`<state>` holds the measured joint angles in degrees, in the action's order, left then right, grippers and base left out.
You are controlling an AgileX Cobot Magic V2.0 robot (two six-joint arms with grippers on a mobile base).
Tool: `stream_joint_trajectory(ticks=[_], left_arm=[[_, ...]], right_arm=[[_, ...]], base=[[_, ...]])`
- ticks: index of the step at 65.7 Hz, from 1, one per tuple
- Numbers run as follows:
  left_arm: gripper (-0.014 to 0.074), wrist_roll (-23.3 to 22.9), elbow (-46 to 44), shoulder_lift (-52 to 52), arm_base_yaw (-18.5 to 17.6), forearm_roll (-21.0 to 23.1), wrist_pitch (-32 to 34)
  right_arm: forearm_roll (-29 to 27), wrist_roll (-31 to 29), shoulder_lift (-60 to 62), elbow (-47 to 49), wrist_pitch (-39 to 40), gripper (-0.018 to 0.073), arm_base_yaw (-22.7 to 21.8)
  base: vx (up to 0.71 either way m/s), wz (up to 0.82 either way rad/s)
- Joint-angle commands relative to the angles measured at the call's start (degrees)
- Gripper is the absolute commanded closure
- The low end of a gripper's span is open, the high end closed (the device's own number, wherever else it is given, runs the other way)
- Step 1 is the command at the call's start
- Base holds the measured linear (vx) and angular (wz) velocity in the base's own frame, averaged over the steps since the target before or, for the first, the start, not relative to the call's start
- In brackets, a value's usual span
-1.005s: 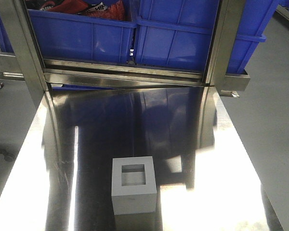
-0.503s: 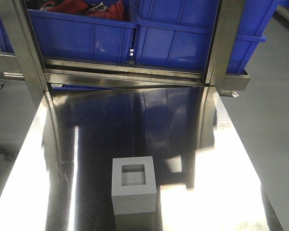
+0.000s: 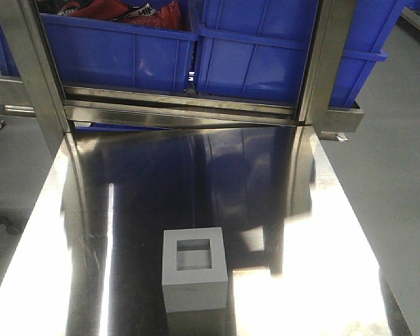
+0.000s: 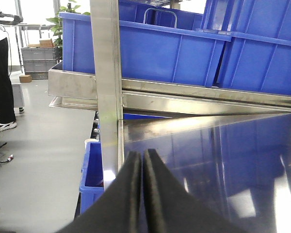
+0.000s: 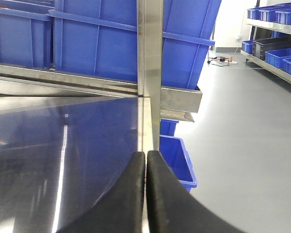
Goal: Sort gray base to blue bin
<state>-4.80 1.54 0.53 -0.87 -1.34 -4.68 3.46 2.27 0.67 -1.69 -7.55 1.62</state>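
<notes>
The gray base (image 3: 194,269) stands recess-up at the middle of the bench's (image 3: 126,182) near edge, unheld, evidently staged for pick-up. The blue bin (image 3: 255,59) sits in the rack (image 3: 182,105) beyond the far edge, well apart from it. The left gripper (image 4: 141,194) at the left edge and the right gripper (image 5: 145,194) at the right edge both have pads pressed together, empty. Neither wrist view shows the base, so it lies clear of both sets of fingers.

Gray base (image 3: 194,269) — matte cube, square recess facing up, upright at 6 o'clock. Blue bin (image 3: 255,66) — glossy, shelved at 12 o'clock.
</notes>
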Motion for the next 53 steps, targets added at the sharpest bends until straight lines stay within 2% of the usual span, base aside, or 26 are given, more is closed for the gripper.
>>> stream_joint_trajectory(ticks=[1, 37, 53], left_arm=[[0.0602, -0.14, 1.59, 0.08, -0.44, 0.54, 4.09], [0.0602, -0.14, 0.82, 0.08, -0.44, 0.54, 5.65], [0.0602, -0.14, -4.65, -2.24, -0.44, 0.54, 6.49]], right_arm=[[0.36, -0.37, 0.67, -0.88, 4.25, 0.0568, -0.17], [0.36, -0.37, 0.67, -0.88, 4.25, 0.0568, -0.17], [0.36, -0.37, 0.67, -0.88, 4.25, 0.0568, -0.17]], base=[[0.0, 0.0], [0.0, 0.0], [0.0, 0.0]])
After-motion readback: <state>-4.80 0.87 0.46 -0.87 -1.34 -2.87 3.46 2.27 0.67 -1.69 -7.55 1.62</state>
